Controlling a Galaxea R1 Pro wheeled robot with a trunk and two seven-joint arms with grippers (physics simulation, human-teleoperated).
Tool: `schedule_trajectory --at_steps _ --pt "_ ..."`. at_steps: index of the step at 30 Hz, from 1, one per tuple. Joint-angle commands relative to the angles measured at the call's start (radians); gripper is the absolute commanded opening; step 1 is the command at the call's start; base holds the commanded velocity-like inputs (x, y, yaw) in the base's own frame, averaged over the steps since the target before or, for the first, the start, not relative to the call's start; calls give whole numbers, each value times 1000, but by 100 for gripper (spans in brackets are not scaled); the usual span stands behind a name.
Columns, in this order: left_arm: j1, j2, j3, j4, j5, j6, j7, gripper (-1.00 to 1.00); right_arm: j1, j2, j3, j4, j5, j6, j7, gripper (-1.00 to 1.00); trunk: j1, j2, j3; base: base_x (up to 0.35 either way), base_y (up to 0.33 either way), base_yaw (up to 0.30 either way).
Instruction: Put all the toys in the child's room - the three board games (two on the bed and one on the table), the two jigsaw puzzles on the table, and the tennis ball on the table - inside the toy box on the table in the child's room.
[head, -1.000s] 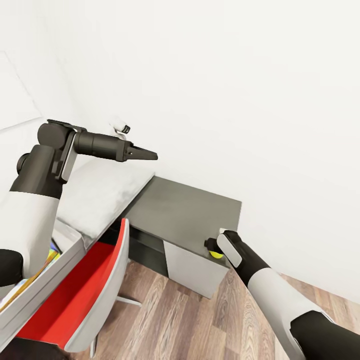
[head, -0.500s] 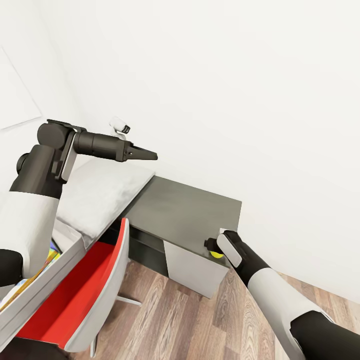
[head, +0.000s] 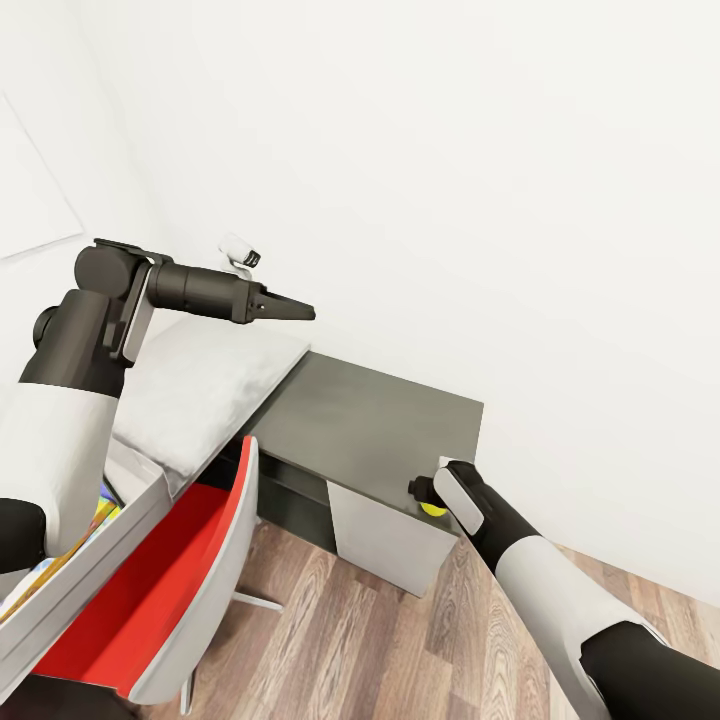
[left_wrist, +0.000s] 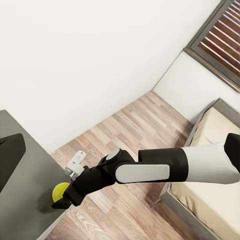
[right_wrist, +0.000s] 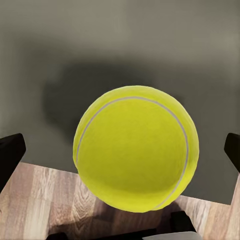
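Now one tennis ball (right_wrist: 135, 148) sits between the right tool's (right_wrist: 122, 150) fingers.

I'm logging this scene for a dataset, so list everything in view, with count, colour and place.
tennis ball: one, yellow-green, at the near right corner of the table's dark part, between the right gripper's fingers.
table: one, dark grey section against the wall, pale top to its left.
toy box: one, light grey, lower left, colourful items inside.
chair: one, red seat with white shell, before the table.
bed: one, beige mattress, grey frame, below a window.
floor: wood planks.
left gripper: dark, raised over the table, open.
right gripper: dark, around the ball; contact unclear.
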Motion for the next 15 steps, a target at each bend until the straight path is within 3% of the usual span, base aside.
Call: schedule_trajectory --at_steps 1,6,7,15 --pt "-1 1 -3 0 2 11 -2 100 -1 -1 4 -1 -11 1 -10 100 1 -2 -2 0 0 0" --pt "-1 1 -3 0 2 11 -2 100 -1 -1 4 -1 -11 1 -10 100 1 -2 -2 0 0 0" --pt "-1 1 -3 0 2 11 -2 100 -1 -1 4 0 -11 1 -10 -100 1 -2 -2 0 0 0" --pt "-1 1 -3 0 2 11 -2 100 -1 -1 4 3 -10 1 -10 -100 1 -2 -2 0 0 0"
